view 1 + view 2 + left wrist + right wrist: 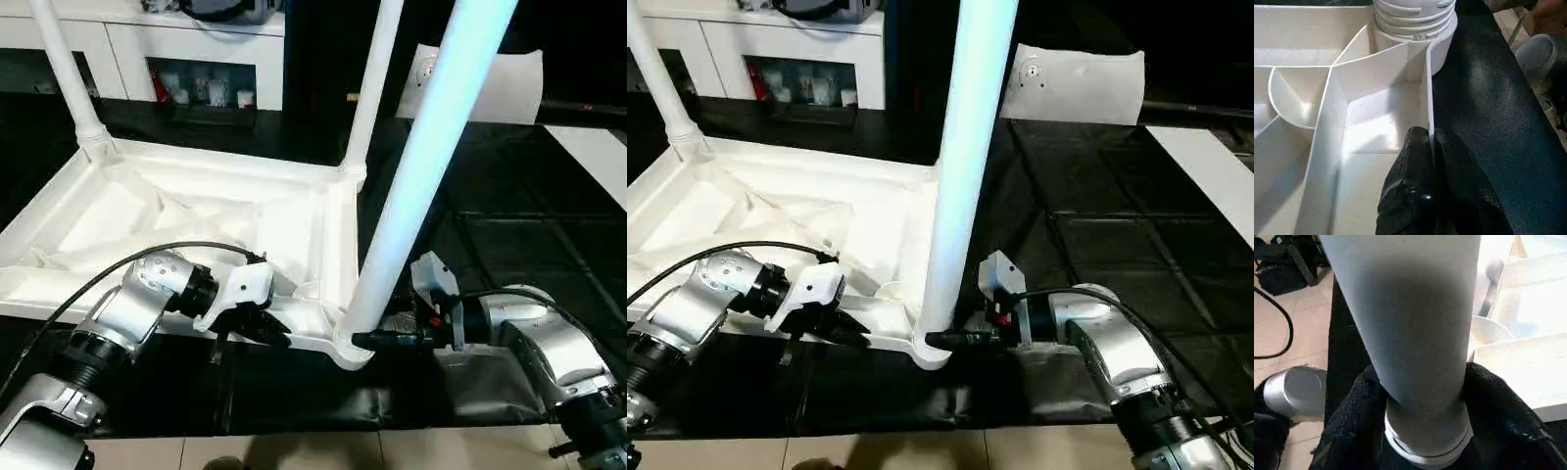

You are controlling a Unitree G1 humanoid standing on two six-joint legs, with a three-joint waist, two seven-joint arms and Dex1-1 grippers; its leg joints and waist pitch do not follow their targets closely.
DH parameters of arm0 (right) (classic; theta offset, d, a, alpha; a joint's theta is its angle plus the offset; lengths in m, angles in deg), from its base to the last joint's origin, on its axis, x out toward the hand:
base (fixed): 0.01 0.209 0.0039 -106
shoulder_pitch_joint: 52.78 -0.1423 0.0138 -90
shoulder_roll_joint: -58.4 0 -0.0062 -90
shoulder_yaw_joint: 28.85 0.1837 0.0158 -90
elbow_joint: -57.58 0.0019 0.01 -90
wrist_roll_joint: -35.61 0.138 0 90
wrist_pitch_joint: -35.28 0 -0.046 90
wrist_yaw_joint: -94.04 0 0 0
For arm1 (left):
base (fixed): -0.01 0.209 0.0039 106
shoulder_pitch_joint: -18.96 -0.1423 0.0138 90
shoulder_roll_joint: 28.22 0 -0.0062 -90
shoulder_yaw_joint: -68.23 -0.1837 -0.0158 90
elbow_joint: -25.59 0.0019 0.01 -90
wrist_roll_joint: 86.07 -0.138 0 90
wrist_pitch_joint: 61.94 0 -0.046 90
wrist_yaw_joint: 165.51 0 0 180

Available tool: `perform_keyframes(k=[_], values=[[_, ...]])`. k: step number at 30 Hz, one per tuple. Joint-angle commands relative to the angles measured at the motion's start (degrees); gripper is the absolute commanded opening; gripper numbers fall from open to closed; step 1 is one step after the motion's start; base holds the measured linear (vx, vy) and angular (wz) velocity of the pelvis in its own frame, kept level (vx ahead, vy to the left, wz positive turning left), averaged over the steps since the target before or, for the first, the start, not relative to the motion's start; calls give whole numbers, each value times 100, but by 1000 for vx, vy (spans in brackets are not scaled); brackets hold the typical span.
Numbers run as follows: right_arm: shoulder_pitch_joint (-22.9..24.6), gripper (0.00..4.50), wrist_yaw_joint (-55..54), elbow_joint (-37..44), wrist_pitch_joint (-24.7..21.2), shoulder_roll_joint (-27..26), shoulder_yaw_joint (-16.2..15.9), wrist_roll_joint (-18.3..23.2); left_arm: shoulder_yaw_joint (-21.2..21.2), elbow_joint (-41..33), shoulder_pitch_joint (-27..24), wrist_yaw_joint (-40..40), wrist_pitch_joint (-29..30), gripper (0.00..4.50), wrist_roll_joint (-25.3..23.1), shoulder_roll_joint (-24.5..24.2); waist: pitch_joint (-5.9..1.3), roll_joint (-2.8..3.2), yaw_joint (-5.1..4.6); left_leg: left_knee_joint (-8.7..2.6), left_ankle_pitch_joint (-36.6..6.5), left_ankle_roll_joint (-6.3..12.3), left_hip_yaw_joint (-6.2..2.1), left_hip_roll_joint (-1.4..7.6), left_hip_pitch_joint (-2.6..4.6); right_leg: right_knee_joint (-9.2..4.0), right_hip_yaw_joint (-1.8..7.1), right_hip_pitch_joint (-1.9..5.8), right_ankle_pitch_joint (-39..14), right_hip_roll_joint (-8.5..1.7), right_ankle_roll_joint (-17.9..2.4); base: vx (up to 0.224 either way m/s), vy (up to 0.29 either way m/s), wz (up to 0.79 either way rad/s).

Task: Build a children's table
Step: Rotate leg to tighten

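The white tabletop [196, 211] lies upside down on a black mat, ribbed underside up. Two legs stand in its far corners [64, 69] [377, 78]. A third leg [421, 166] rises from the near right corner socket [353, 351]. My left gripper [279, 336] is shut on the tabletop's near rim; in the left wrist view its fingers [1415, 161] pinch that thin wall. My right gripper [367, 340] grips the base of the near leg just above the socket. Its fingers [1352, 411] press the leg [1410, 323] from both sides.
A white cabinet [196, 39] with dark compartments stands at the back. A white pillow-like slab [490, 88] leans at the back right, and a white board [598, 157] lies at the right. The black mat [509, 245] ends at tiled floor [392, 450] in front.
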Motion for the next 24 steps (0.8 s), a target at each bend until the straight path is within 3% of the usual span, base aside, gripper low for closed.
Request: perform_keyframes(k=[1, 9, 13, 15, 17, 18, 20, 21, 22, 23, 24], values=[[-27, 203, 94, -30, -14, -8, -100, 5, -228, -201, 22, 169, -42, 0, -80, 66, -359, 12, -10, -336, -9, 641, -29, 357, 59, -291, 226, 222, 1168, -617, -1672, 0, 0, 0], [45, 199, 188, -32, 45, 25, -93, -7, -87, -90, 33, -82, 32, 0, -71, 116, -360, 30, 1, -335, -34, 638, -28, 358, 64, -292, 223, 217, 1185, -614, -1696, 0, 0, 0], [363, 199, -348, 242, -207, -209, 61, 88, 192, 86, 91, -941, 477, 0, -123, 434, -346, 63, 37, -346, -152, 576, -29, 367, 83, -312, 226, 199, 1020, -616, -1705, 0, 0, 0], [472, 199, -959, 186, -302, -542, 151, 30, 379, 161, 165, -1385, 760, 0, -43, 689, -323, 41, 44, -378, -396, 421, -27, 363, 93, -368, 224, 189, 549, -630, -1653, 0, 0, 0], [446, 199, -1536, -12, -248, -840, 156, -201, 536, 138, 234, -1675, 1071, 0, 107, 934, -292, 57, 11, -408, -704, 207, -32, 351, 98, -420, 228, 165, -91, -639, -1559, -27, 3, -2], [395, 198, -1847, -134, -301, -1021, 160, -304, 602, 144, 284, -1850, 1202, 0, 149, 1070, -264, 62, -45, -432, -951, 65, -36, 329, 101, -471, 228, 145, -612, -632, -1482, -54, 6, -4], [230, 197, -2559, -409, -541, -1426, 236, -473, 699, 151, 373, -2207, 1469, 0, 182, 1328, -258, 66, -118, -445, -1173, -69, -53, 316, 96, -504, 244, 135, -1172, -631, -1328, -27, 5, -2], [56, 197, -3089, -643, -699, -1829, 363, -474, 770, 186, 462, -2582, 1672, 0, 160, 1560, -253, 82, -179, -451, -1253, -109, -66, 305, 88, -517, 250, 120, -1371, -630, -1281, 0, 0, 0], [56, 197, -3089, -643, -699, -1829, 363, -474, 770, 186, 462, -2582, 1672, 0, 160, 1560, -259, 68, -216, -448, -1262, -144, -76, 283, 54, -534, 238, 132, -1584, -638, -1197, 0, 0, 0], [-132, 197, -3609, -881, -879, -2190, 509, -492, 831, 254, 557, -2943, 1785, 0, 88, 1778, -260, 63, -208, -456, -1255, -139, -81, 285, 52, -559, 234, 137, -1687, -645, -1130, 0, 0, 0], [-279, 197, -3951, -1083, -968, -2387, 594, -522, 913, 317, 635, -3210, 1891, 0, 89, 1945, -264, 60, -226, -432, -1241, -121, -59, 289, 91, -567, 264, 76, -1665, -639, -1112, 0, 0, 0]])
